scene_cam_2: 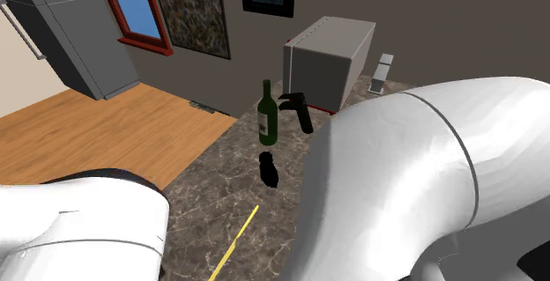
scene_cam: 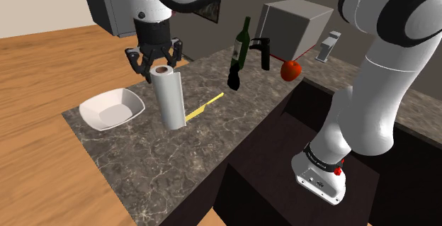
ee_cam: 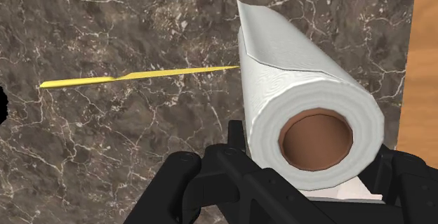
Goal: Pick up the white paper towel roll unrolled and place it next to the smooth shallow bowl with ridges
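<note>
Quick status check. The dark marbled stone worktop (scene_cam: 142, 162) carries everything. The grey boxy appliance (scene_cam: 294, 25) sits well beyond the black two-finger end effector (scene_cam: 157, 64), nowhere near the action.

The tall white paper towel roll with a brown cardboard core (scene_cam: 168, 100) stands upright directly under the end effector. The fingers are pinching the roll's top end, one against each side, and the wrist view has it wedged right between them. I can't tell whether its base is off the worktop; it looks resting or barely up.

The shallow white squarish bowl (scene_cam: 106, 108) lies lower than the end effector, off to the shoulder view's left. It's empty, and near the roll but clearly apart from it.

My read: the grab is done, but the lift, the carry toward the bowl and the set-down are all left. It should be a short hop, since nothing stands between roll and bowl.

As for writing, the dark green glass wine bottle (scene_cam: 241, 51), back beyond the end effector, has a pale label, but I can't read anything on it. I can't make out any branding on the appliance, roll or bowl. The thin yellow strip (scene_cam: 205, 107) lies flat just beside the roll, on the side away from the bowl, and it's blank too.
</note>
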Controlling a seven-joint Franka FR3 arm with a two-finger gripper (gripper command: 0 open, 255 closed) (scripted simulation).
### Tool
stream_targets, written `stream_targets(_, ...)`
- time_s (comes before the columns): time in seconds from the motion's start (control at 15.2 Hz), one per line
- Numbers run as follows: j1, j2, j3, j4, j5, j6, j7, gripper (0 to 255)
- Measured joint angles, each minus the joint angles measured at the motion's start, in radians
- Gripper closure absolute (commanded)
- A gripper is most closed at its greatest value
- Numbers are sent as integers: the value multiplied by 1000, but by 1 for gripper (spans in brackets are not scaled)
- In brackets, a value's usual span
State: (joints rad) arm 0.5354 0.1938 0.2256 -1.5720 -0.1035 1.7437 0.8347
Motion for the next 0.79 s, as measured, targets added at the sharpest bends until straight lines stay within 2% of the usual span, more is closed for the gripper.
stream_targets(0.33,80,132,34,181,-36,-61,104,255)
stream_targets(0.79,86,151,35,116,-43,21,124,255)
